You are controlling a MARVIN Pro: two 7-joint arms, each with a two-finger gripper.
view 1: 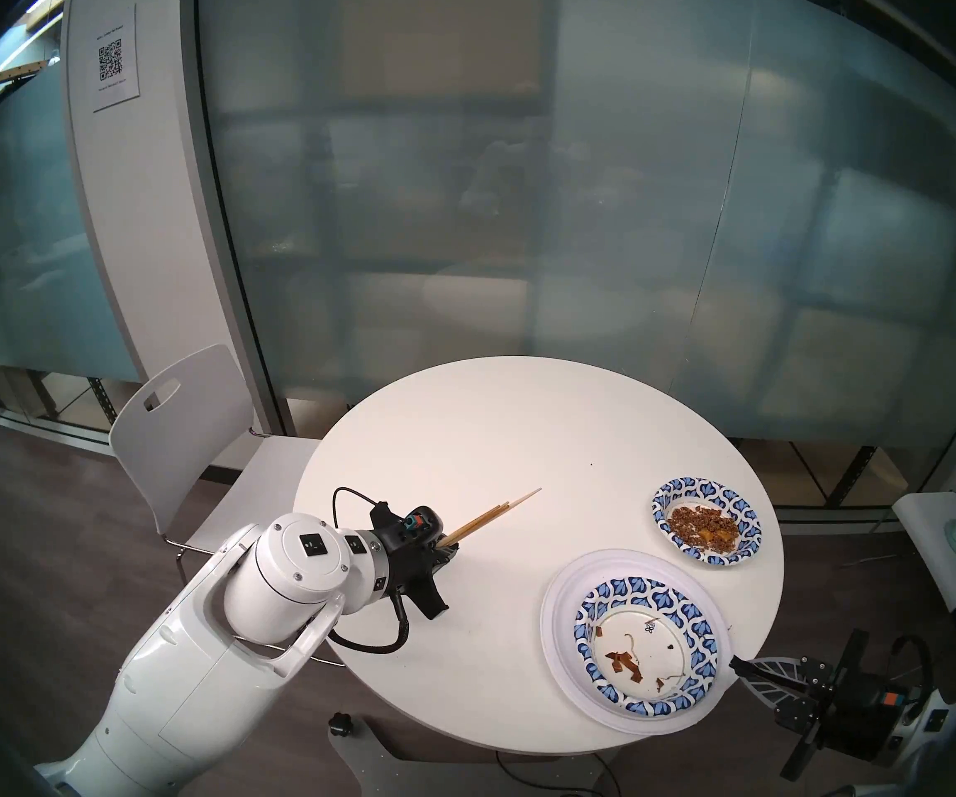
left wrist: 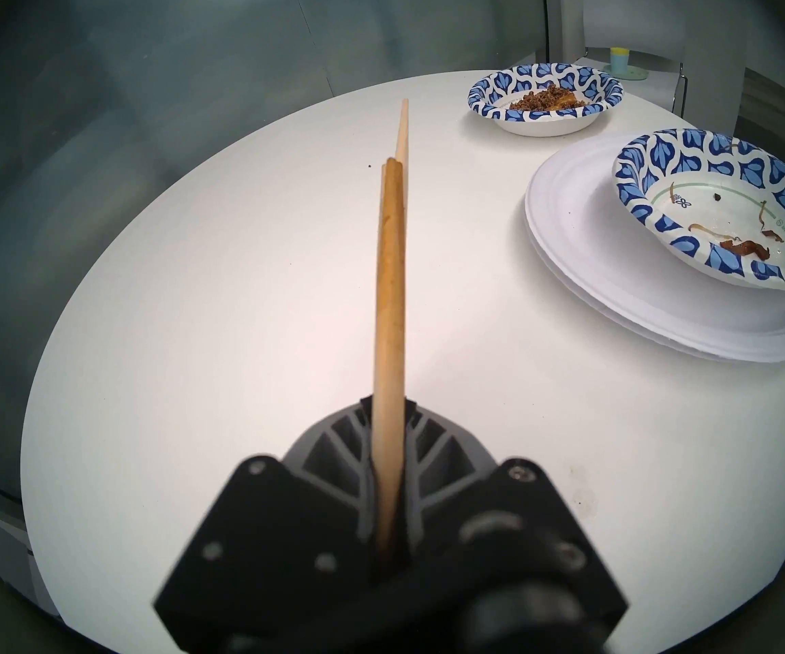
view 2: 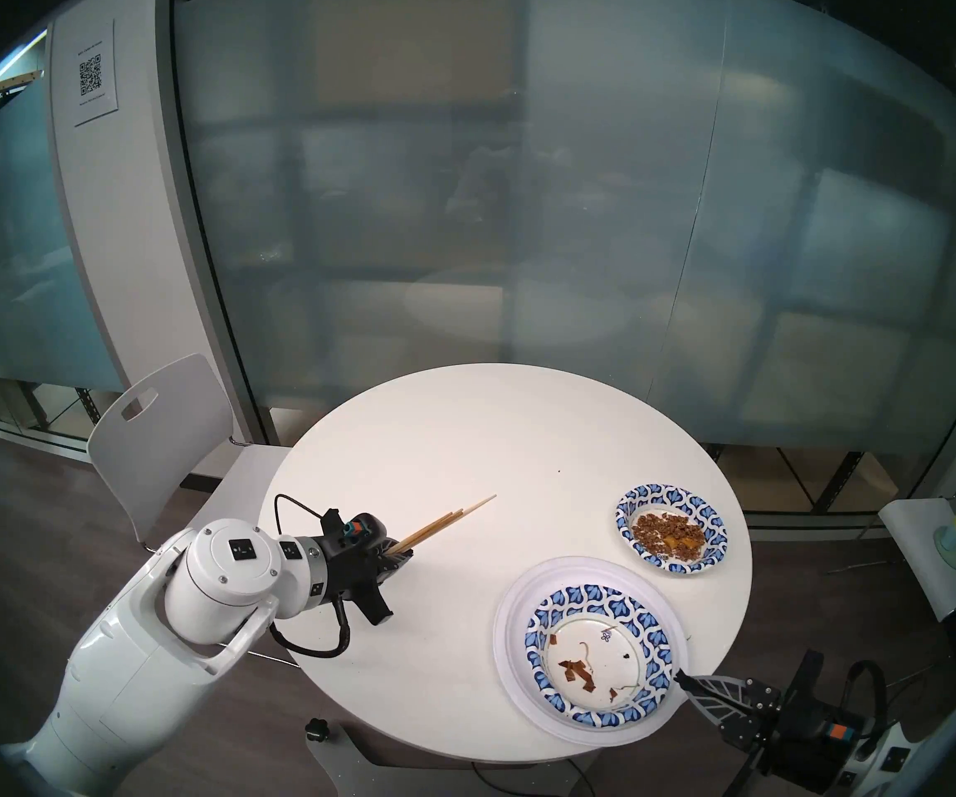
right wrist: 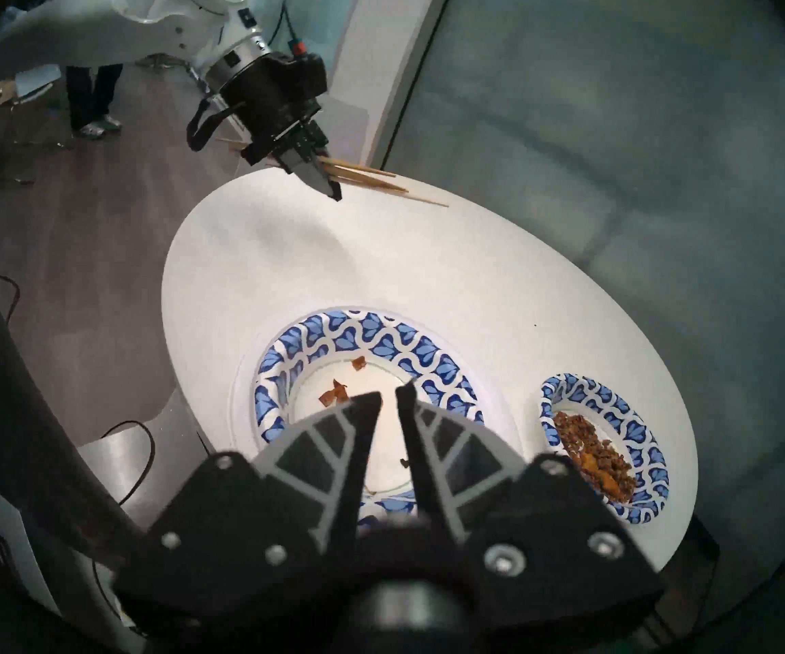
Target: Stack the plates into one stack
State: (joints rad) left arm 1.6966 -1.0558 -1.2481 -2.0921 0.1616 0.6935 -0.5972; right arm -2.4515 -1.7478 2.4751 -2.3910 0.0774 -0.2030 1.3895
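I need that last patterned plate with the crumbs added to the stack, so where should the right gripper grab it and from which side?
Probably the rim of the crumb-filled patterned plate on its edge nearest the right gripper, one finger over the flared lip, one under. The food sits in the well, so the rim is bare, and it lifts off the table. Keep it level.

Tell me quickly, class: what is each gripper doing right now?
Left gripper: shut on the chopsticks.
Right gripper: jaws slightly apart, holding nothing, hanging by the plate stack.
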